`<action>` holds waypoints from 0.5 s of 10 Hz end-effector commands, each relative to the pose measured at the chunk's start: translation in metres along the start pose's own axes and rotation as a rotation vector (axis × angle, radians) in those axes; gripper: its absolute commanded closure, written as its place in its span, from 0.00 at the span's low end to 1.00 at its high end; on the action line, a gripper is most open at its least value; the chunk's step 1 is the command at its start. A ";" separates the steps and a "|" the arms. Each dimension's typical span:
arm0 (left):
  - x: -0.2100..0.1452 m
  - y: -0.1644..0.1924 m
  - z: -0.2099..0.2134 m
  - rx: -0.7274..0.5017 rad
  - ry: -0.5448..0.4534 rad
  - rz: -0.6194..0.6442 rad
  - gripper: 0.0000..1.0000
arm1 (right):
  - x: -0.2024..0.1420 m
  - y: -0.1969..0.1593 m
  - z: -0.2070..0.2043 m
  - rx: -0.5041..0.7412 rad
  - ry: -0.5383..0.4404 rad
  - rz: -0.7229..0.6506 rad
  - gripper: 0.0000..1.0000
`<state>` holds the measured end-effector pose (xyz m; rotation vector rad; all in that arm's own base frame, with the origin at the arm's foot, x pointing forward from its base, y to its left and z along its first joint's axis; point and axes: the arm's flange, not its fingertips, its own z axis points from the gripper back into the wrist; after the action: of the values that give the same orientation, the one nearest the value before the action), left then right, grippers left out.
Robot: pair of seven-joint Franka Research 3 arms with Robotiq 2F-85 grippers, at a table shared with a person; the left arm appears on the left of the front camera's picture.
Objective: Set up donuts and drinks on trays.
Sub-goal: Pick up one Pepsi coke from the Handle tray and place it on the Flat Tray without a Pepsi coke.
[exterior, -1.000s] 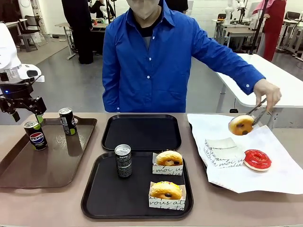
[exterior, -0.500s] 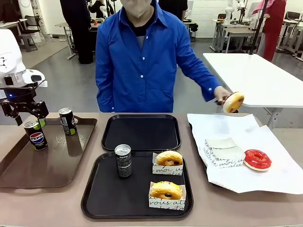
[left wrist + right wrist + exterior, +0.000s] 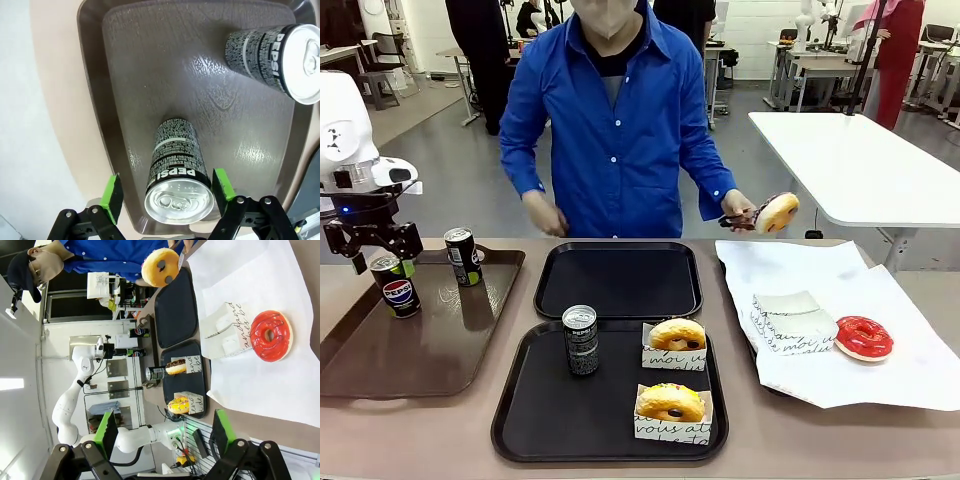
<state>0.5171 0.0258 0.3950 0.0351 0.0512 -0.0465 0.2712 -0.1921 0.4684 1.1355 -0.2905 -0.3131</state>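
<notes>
The bench (image 3: 380,440) is shared, and that is the main risk. The person (image 3: 620,130) at the far side holds a yellow donut (image 3: 775,212) in tongs (image 3: 750,218) above the far right part. By my reading it is meant for the far black tray (image 3: 620,285). A can brought across from the left at the same time could meet the person's hand (image 3: 737,208) over that tray.

The smaller risk sits at the logo can (image 3: 397,285). The left hand (image 3: 382,262) hangs over its top with the jaws spread wide, one green pad (image 3: 111,197) on each side, gripping nothing. In the left wrist view one pad looks closer to the can than the other. An off-centre close could therefore shove or tip so slim a can, perhaps against the tray's raised rim.

Now the containers:

- **Paper sheet** (image 3: 890,380), at the right: carries a red-iced donut (image 3: 863,337) and a folded paper sleeve (image 3: 790,318).
- **Brown tray** (image 3: 360,370), at the left: holds the logo can and, just beyond it, a second can (image 3: 463,256), both upright and apart.
- **Near black tray** (image 3: 520,420): holds a third can (image 3: 580,340) on its left side. To the right of that can are two sleeved donuts, the farther one (image 3: 677,337) behind the nearer one (image 3: 670,403).
- **Far black tray**: holds nothing yet, so the job looks roughly half done.

The right hand (image 3: 165,435) is also wide open and holds nothing.
</notes>
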 end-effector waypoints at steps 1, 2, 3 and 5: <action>0.003 0.005 -0.001 0.021 -0.007 0.019 0.08 | 0.000 0.001 0.000 0.015 -0.005 0.002 0.00; 0.004 0.006 0.002 -0.023 -0.039 -0.012 0.10 | 0.000 0.001 0.000 0.015 -0.005 0.002 0.00; 0.002 0.007 0.003 -0.054 -0.062 -0.035 0.58 | 0.000 0.001 0.000 0.015 -0.005 0.002 0.00; 0.000 0.007 0.003 -0.082 -0.063 -0.049 1.00 | 0.000 0.001 0.000 0.015 -0.005 0.002 0.00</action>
<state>0.5218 0.0273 0.3992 -0.0187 0.0042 -0.0762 0.2712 -0.1922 0.4684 1.1355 -0.2906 -0.3131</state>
